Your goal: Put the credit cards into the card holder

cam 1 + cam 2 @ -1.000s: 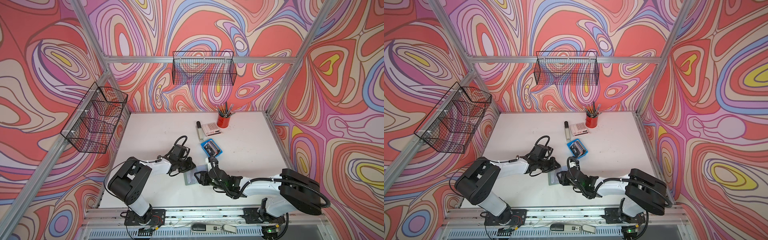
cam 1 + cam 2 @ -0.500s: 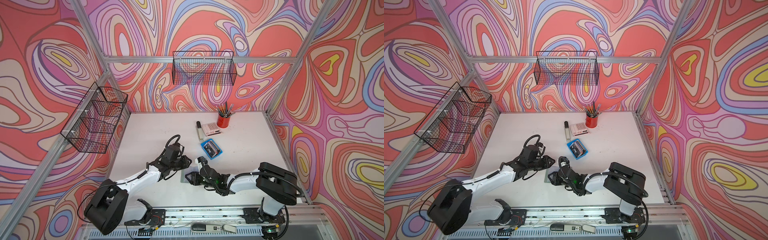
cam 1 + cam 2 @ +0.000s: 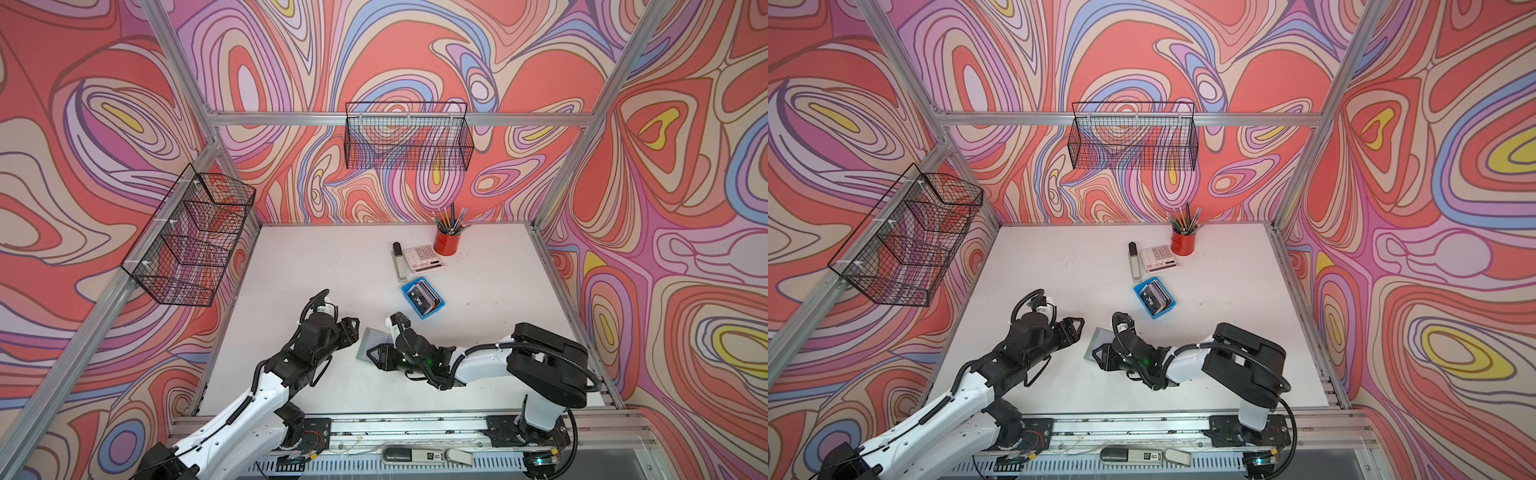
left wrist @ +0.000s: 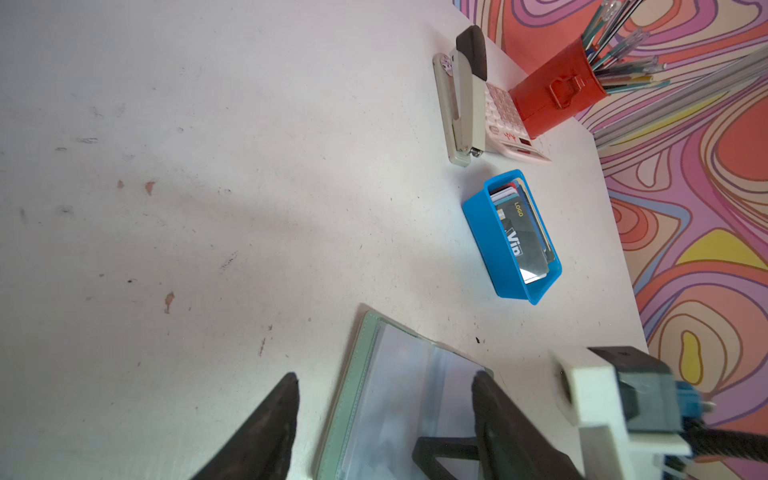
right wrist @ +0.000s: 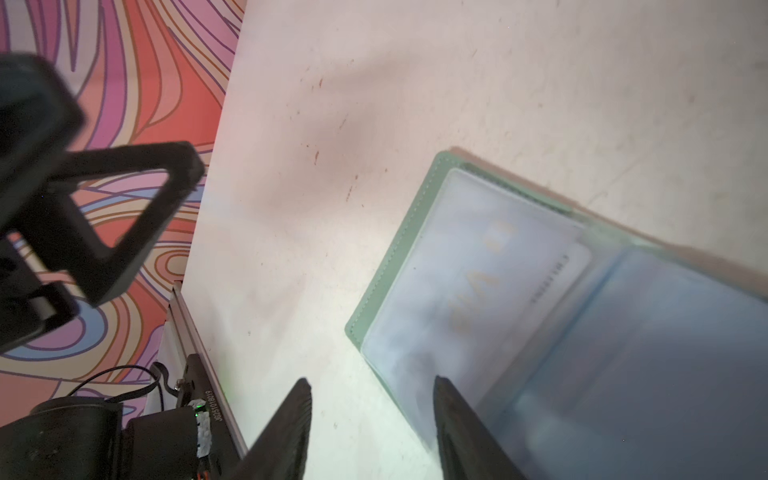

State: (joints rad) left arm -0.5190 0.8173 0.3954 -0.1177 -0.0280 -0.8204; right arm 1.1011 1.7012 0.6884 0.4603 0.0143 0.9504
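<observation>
Clock directions are read in the top views, 6 o'clock toward the robot bases.

The right gripper (image 5: 372, 382) is seen low over the table (image 3: 332, 270) front-centre, at the 7 o'clock corner of the card holder (image 3: 370, 340). Its jaws are parted about halfway and nothing is clamped. One finger (image 5: 461, 419) is laid over a clear sleeve and the other is set over bare table just beside the holder's edge. Contact with the sleeve cannot be told.

The card holder is laid open and flat, green cover down, sleeves up. A pale card (image 5: 490, 266) with gold lettering is seen inside one sleeve.

The left gripper (image 3: 356, 329) is held at 9 o'clock of the holder, just beside it and apart from it. Its jaws are spread wide and nothing is held.

The credit cards (image 4: 515, 241) are stacked leaning in a blue tray (image 4: 486, 245) at 2 o'clock of the holder, apart from it, with the dark "Vip" card facing up.

A calculator (image 3: 422, 258) is placed at 12 o'clock of the tray. A stapler (image 3: 399, 261) is just beside it at 9 o'clock, and a red pen cup (image 3: 448, 243) at 1 o'clock.

Wire baskets (image 3: 409, 141) are hung on the walls at 12 and 9 o'clock.
</observation>
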